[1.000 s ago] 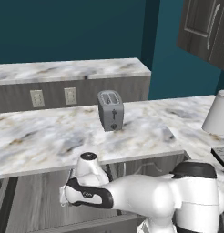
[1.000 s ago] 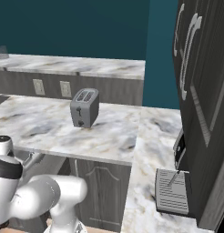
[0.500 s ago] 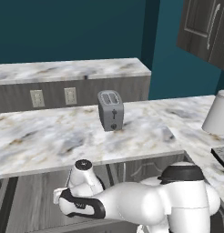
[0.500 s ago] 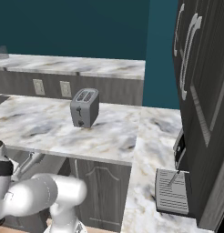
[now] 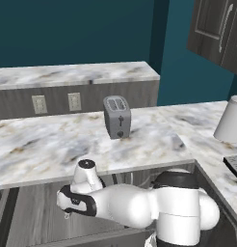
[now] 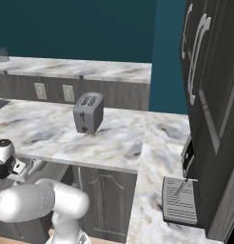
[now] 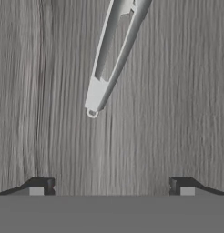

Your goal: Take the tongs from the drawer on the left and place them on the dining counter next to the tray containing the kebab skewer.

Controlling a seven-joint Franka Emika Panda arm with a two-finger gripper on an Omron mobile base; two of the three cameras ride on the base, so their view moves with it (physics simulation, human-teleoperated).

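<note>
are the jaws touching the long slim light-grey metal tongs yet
Apart. In the hand view the gripper has its jaws spread wide at the bottom, and bare grey wood grain lies between them and the joined end of the long slim light-grey metal tongs.

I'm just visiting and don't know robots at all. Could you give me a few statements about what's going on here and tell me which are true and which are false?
1. The gripper is open, its fingertips wide apart. True.
2. The tongs are clamped between the fingertips. False: they lie apart from the gripper on a grey wood-grain surface, nothing between the fingertips.
3. A toaster stands on the marble counter. True.
4. The toaster lies tipped on its side. False: it stands upright, slots facing up.
5. The tongs' joined end points toward the fingertips in the hand view. True.
</note>
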